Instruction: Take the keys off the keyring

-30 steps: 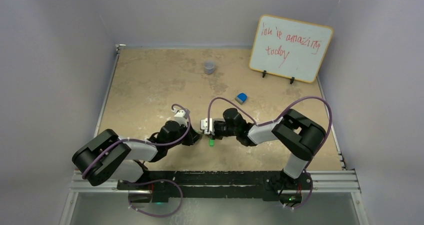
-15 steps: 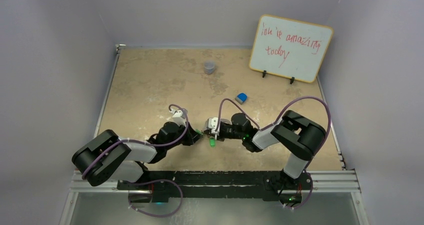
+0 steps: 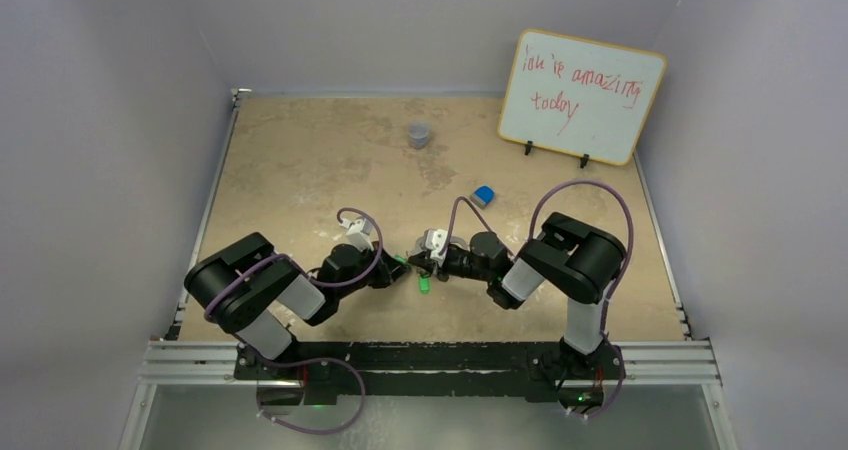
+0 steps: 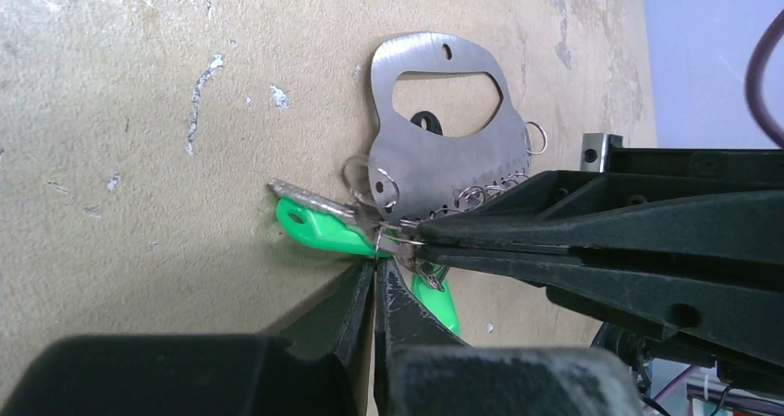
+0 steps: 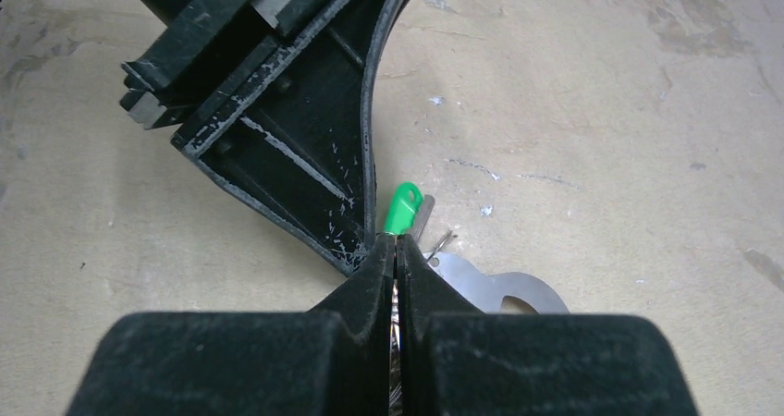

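Observation:
The keyring [image 4: 442, 162] is a flat silver D-shaped plate lying on the tan table, with small wire rings along its lower edge. One green key [image 4: 322, 226] sticks out to the left and another [image 4: 438, 307] hangs below. My left gripper [image 4: 374, 266] is shut, its tips pinching the cluster at the green key. My right gripper [image 5: 395, 242] is shut on the keyring's ringed edge [image 5: 499, 291], with a green key [image 5: 404, 207] just past its tips. In the top view both grippers [image 3: 398, 268] [image 3: 426, 264] meet tip to tip over the keys [image 3: 423, 285].
A small blue block [image 3: 483, 195] lies behind the grippers. A small grey cup [image 3: 419, 133] stands at the far middle. A whiteboard [image 3: 582, 95] leans at the back right. The table's near rail [image 3: 430, 355] carries the arm bases.
The right gripper has turned. The left arm's elbow has swung up and inward. Both grippers have stayed at the keys.

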### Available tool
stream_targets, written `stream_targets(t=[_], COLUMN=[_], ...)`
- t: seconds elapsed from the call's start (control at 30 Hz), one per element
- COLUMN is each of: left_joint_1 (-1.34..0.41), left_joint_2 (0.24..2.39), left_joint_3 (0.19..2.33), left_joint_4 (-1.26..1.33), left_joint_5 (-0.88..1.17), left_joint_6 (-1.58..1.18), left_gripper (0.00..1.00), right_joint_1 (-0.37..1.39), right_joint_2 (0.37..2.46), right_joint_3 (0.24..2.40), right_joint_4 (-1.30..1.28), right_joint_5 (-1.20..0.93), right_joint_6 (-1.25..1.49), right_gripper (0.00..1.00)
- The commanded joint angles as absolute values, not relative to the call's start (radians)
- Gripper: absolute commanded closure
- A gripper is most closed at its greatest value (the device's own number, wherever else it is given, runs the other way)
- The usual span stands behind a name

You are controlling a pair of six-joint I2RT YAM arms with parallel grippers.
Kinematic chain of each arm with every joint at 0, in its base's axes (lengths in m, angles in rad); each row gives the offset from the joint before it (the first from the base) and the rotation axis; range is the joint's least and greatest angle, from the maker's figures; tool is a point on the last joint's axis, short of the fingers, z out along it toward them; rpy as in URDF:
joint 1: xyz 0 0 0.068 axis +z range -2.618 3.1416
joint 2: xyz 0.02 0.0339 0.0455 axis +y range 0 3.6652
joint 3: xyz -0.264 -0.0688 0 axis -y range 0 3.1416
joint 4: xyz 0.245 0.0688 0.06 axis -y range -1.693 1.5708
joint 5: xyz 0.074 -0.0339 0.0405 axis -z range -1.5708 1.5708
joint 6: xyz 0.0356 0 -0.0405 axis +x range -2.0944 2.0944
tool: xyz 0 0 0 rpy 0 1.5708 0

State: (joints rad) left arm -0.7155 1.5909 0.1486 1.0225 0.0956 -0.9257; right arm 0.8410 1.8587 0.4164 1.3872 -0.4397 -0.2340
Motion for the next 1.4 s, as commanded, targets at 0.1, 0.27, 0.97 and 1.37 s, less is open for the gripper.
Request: stream_targets(t=[0.1, 0.27, 0.97, 1.37], left_joint_1=[-0.719, -0.720, -0.689, -0.636], left_joint_2=[1.602, 1.536, 1.142, 1.284], left_joint_3=[0.151, 0.159, 0.089, 0.157], left_joint_4=[1.008, 0.893, 0.774, 1.000], left_joint_5=[0.061, 0.015, -0.054, 0.184], left_joint_6=[-0.913, -0.881, -0.587, -0.318], left_gripper=[1.00, 1.00, 0.64, 0.61], right_joint_1=[0.841, 0.841, 0.791, 0.713], right_joint_2=[1.885, 1.848, 1.907, 1.868], right_joint_3=[0.414, 0.389, 0.360, 0.354], right_joint_4=[1.661, 1.616, 1.821, 1.871], right_joint_5=[-0.411, -0.367, -0.430, -0.538], right_joint_6=[-0.190, -0.209, -0.136, -0.069], right_gripper=[1.00, 1.00, 1.00, 1.00])
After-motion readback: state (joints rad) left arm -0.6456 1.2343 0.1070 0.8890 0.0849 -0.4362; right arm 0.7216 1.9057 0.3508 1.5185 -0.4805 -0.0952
